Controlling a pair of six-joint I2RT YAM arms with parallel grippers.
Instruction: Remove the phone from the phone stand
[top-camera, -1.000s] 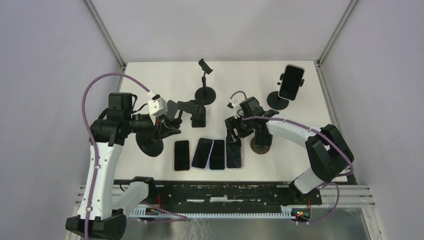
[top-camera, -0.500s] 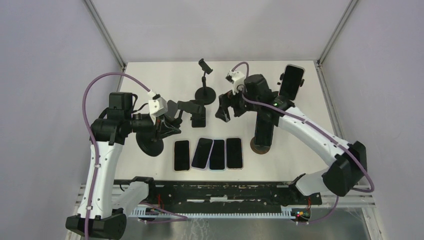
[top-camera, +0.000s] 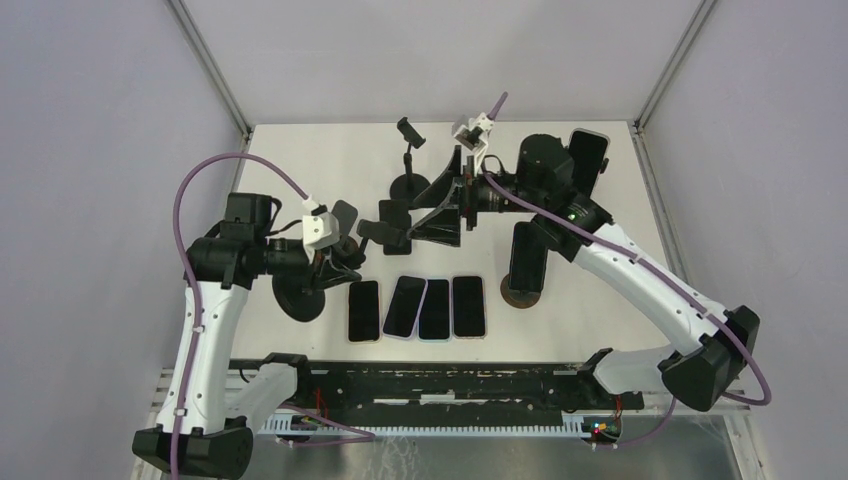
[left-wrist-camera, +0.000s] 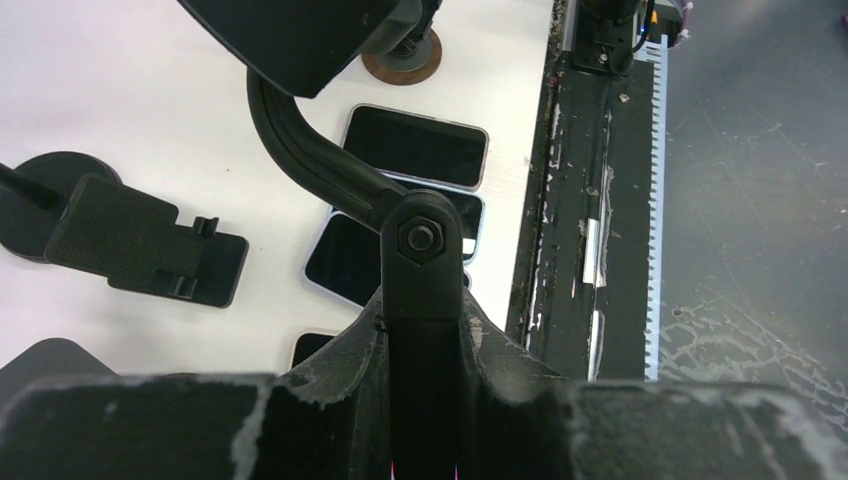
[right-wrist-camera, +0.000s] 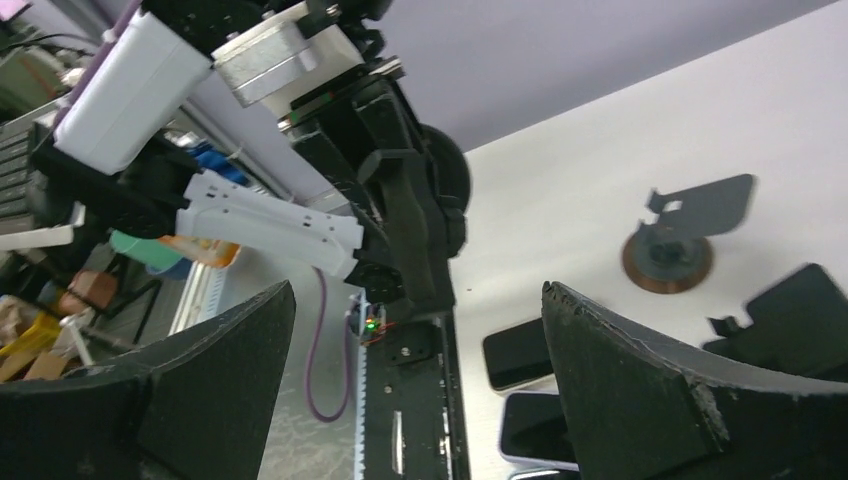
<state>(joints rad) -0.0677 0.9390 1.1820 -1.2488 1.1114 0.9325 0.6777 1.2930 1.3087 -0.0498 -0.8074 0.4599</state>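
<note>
Right pincer (top-camera: 430, 212) has swung up from the flat phones (top-camera: 418, 307), jaws wide apart, holding nothing; left pincer (left-wrist-camera: 425, 340) clamps an empty stand (top-camera: 300, 297). Phone (top-camera: 592, 155) sits in the far-right phone stand (top-camera: 606, 165): likely rigid, slick glass; grip its long edges

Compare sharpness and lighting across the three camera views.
Top external: even, diffuse light on the white table, everything sharp, shadows faint. Left wrist: the stand's hinge bolt is crisp, while the dark band along the bottom edge is soft. Right wrist: its own dark fingers are soft-edged and underexposed, and the frame is tilted.
</note>
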